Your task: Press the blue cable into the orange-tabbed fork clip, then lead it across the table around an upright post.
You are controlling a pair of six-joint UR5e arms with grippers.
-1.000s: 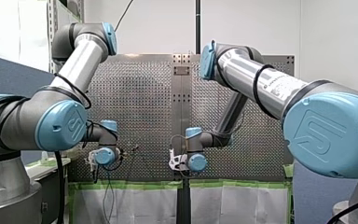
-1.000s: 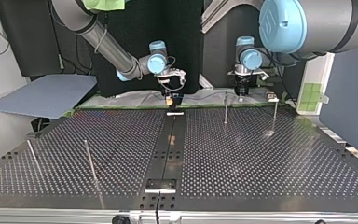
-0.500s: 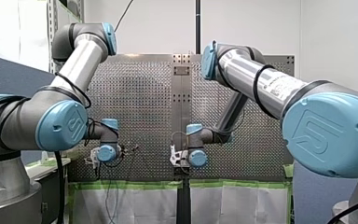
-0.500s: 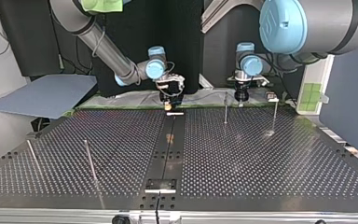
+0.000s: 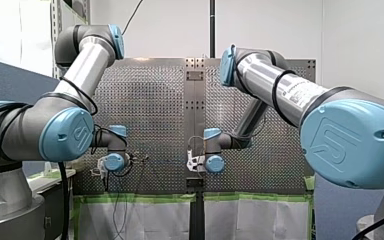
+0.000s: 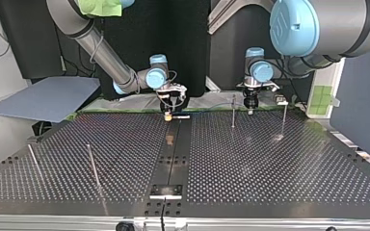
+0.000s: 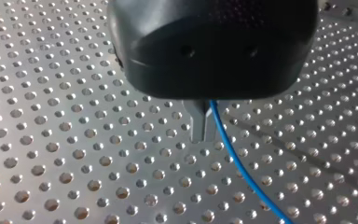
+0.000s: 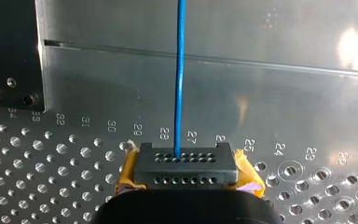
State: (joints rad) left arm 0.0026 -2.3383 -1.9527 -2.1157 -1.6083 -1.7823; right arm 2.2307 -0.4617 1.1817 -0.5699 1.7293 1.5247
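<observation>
Our left gripper [image 7: 200,138]: metal fingers pinched together low over the bench [image 7: 51,154], and the blue cable [image 7: 242,175] comes out right at them.
Cable run: straight across between our two arms.
Our right gripper [image 8: 186,169]: clenched on the cable, yellow pads [image 8: 129,173] either side, at the bench's centre strip.

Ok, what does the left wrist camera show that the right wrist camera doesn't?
Only the left wrist view: my left hand, its metal fingers shut, with the blue cable leaving beside them. Only the right wrist view: my right hand with yellow pads, printed hole numbers, and a smooth metal strip that the cable crosses. Both: the cable running away from the hand, and the perforated table.
</observation>
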